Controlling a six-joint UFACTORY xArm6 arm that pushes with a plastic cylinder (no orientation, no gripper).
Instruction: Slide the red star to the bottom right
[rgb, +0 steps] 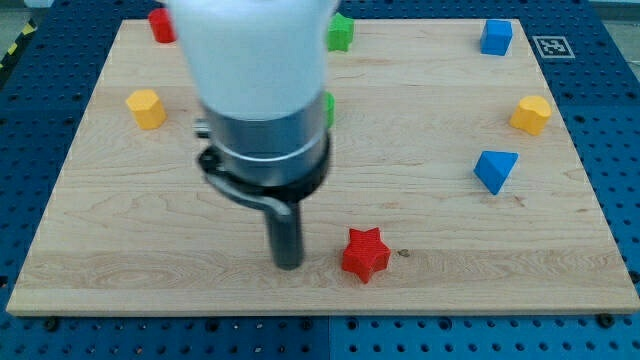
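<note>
Nearest the camera, red star sits on the table near the view's bottom centre, with my tip just beside it on the view's left. No jaws exist; nothing is held. Risk: an off-centre push would likely spin the star aside. Hidden: the arm covers most of a green block.

Pale matt grainy wood board, smooth plastic-looking red star, dark matt rod.
</note>
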